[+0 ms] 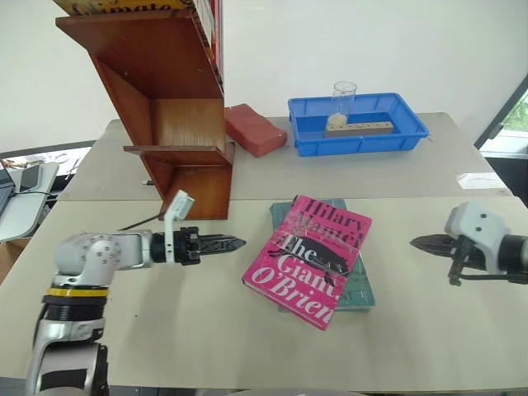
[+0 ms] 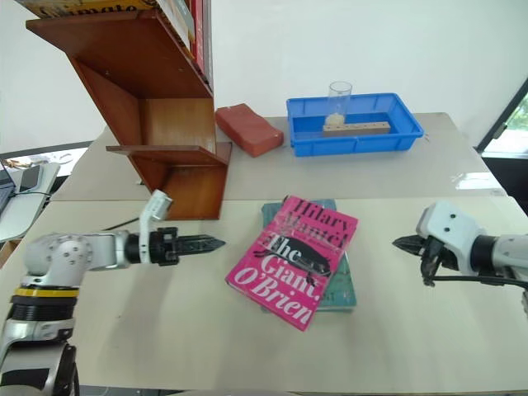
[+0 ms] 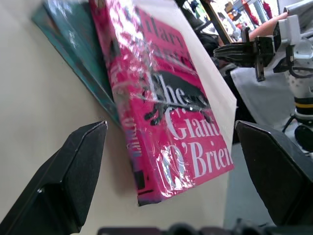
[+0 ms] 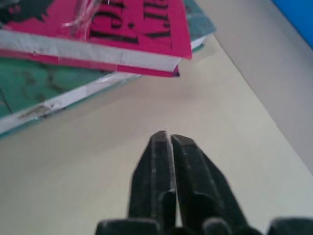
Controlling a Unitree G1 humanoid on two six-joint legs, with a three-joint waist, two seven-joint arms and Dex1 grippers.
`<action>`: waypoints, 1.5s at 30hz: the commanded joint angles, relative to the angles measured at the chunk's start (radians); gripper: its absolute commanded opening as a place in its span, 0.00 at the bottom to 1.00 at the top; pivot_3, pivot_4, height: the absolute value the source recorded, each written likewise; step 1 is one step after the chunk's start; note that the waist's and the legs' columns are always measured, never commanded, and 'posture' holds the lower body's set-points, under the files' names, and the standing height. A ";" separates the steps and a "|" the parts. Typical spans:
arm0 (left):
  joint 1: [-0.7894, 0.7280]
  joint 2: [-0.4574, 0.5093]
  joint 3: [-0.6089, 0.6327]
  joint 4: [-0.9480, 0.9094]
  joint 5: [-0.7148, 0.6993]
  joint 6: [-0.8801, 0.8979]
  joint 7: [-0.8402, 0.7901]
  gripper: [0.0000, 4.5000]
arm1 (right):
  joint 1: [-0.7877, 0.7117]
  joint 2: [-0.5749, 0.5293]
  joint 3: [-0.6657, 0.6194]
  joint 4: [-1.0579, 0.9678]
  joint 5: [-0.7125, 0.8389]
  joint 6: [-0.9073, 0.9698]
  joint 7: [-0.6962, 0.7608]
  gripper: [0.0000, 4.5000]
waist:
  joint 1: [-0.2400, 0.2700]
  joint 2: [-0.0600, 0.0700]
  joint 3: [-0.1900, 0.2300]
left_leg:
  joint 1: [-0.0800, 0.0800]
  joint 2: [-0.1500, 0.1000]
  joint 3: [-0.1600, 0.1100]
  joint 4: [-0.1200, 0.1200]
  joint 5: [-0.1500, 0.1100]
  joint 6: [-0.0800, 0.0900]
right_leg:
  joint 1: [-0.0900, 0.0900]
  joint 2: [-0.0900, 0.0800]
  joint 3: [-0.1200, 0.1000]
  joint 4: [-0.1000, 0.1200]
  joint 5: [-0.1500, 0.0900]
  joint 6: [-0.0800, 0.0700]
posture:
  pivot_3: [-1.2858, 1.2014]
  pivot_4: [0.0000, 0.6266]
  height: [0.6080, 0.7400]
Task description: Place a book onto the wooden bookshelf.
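The book (image 1: 309,258) lies mid-frame on the bench (image 1: 165,330), atop a teal book (probably overhanging it). The left pincer (image 1: 233,242) is spread wide beside the spine; the right pincer (image 1: 422,242) is pressed together, empty. Slide the left squarely over the spine edge before closing, avoiding the glossy wrap slipping.

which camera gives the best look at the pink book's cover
The left eye view: the pink book lies whole on the teal book, title readable; right eye matches. The left wrist view shows it slanted, the right wrist view just an edge.
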 commanded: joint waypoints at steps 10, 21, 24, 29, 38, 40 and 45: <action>-0.104 -0.229 0.019 0.302 0.061 0.010 0.081 1.00 | -0.198 0.122 0.226 0.022 -0.084 0.007 -0.065 0.01 | -0.004 0.000 0.001 | 0.004 -0.001 -0.001 -0.001 0.000 0.000 | 0.006 0.000 0.000 -0.004 0.001 -0.001 | 0.52 0.24 0.22; -0.047 -0.332 0.102 0.288 0.047 0.032 0.157 1.00 | -0.349 0.269 0.341 0.042 -0.083 0.055 -0.090 0.01 | 0.001 0.000 0.000 | 0.004 -0.002 -0.003 -0.001 0.001 -0.002 | 0.007 0.000 0.000 -0.004 0.001 -0.001 | 0.52 0.24 0.22; -0.023 -0.366 0.143 0.245 0.027 0.031 0.185 1.00 | -0.363 0.284 0.348 0.042 -0.077 0.057 -0.079 0.01 | -0.001 0.000 0.000 | 0.004 -0.002 -0.003 -0.001 0.001 -0.002 | 0.008 0.000 0.000 -0.004 0.001 -0.001 | 0.52 0.24 0.22; 0.020 -0.401 0.198 0.155 -0.014 0.047 0.218 0.88 | -0.367 0.286 0.351 0.048 -0.077 0.044 -0.065 0.00 | -0.001 0.000 0.001 | 0.004 -0.002 -0.003 -0.001 0.001 -0.002 | 0.008 0.000 0.000 -0.004 0.001 -0.001 | 0.52 0.24 0.22; 0.053 -0.450 0.264 0.026 -0.084 0.064 0.298 0.14 | -0.359 0.276 0.298 0.004 -0.032 0.047 -0.049 0.00 | -0.001 -0.001 0.001 | 0.003 -0.002 -0.004 -0.001 0.001 -0.002 | 0.008 0.000 0.000 -0.005 0.001 -0.001 | 0.52 0.24 0.22; 0.068 -0.441 0.259 -0.046 -0.085 0.029 0.296 0.14 | -0.345 0.249 0.259 -0.022 -0.017 0.054 -0.044 0.00 | -0.001 -0.001 0.001 | 0.003 -0.002 -0.004 -0.001 0.001 -0.002 | 0.008 0.000 0.000 -0.005 0.001 -0.001 | 0.52 0.24 0.22; 0.051 -0.382 0.224 -0.279 -0.067 -0.103 0.274 0.14 | -0.252 0.134 0.021 -0.065 0.051 0.108 -0.036 0.00 | 0.006 0.000 0.002 | 0.002 -0.002 -0.004 -0.004 0.004 -0.008 | 0.009 0.000 0.000 -0.009 0.001 -0.001 | 0.52 0.24 0.22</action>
